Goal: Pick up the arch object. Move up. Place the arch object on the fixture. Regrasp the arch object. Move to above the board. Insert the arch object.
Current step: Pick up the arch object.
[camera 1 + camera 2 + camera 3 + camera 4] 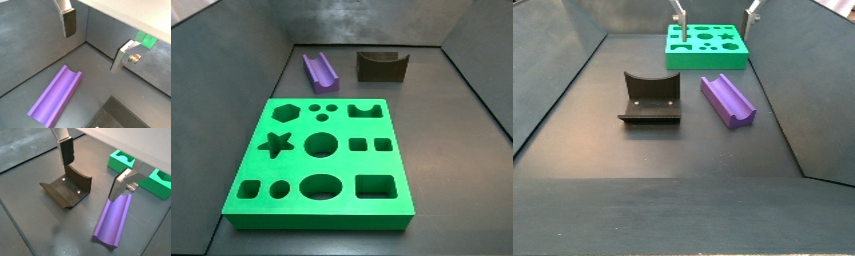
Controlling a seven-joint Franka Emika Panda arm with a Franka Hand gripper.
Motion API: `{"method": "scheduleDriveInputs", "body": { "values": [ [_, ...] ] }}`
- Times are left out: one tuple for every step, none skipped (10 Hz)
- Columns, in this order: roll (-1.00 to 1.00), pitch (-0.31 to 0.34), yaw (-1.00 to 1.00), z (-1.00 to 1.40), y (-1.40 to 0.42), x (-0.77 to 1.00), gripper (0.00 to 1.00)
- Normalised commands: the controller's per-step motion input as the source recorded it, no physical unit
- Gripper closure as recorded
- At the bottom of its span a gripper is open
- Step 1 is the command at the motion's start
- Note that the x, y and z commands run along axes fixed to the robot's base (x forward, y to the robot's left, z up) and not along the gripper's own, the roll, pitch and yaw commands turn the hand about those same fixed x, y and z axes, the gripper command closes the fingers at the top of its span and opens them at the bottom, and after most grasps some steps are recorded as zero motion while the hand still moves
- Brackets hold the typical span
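Fixture (pixel 651 100) sits nearest, the arch object (pixel 730 100) just beside it, groove up, flat on the floor. Beyond lies the board (pixel 707 47), with the gripper (pixel 715 10) high above, fingers (pixel 65 151) apart and empty. Risk ahead: come down skewed and one finger clips the groove's edge, shoving the piece askew.

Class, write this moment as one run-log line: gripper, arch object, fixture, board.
gripper: open, empty, above floor | arch object: lying on floor, groove up | fixture: beside it, unoccupied | board: no piece inserted
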Motion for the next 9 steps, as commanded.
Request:
{"method": "scheduleDriveInputs", "body": {
  "values": [
    [0.00, 0.059, 0.00, -0.18, -0.03, 0.08, 0.00],
    [0.03, -0.023, 0.01, 0.00, -0.07, -0.05, 0.00],
    [-0.01, -0.246, 0.00, -0.70, -0.44, -0.17, 0.00],
    [0.11, -0.257, 0.16, -0.68, -0.86, 0.00, 0.00],
    [0.07, -0.220, 0.38, -0.73, -0.76, -0.02, 0.00],
    [0.09, -0.171, 0.60, -0.79, -0.54, -0.01, 0.00],
    [0.09, -0.170, 0.63, -0.83, -0.49, -0.02, 0.00],
    [0.10, -0.147, 0.63, -0.87, -0.47, 0.00, 0.00],
    [0.09, -0.120, 0.64, -0.92, -0.44, 0.00, 0.00]
  ]
}}
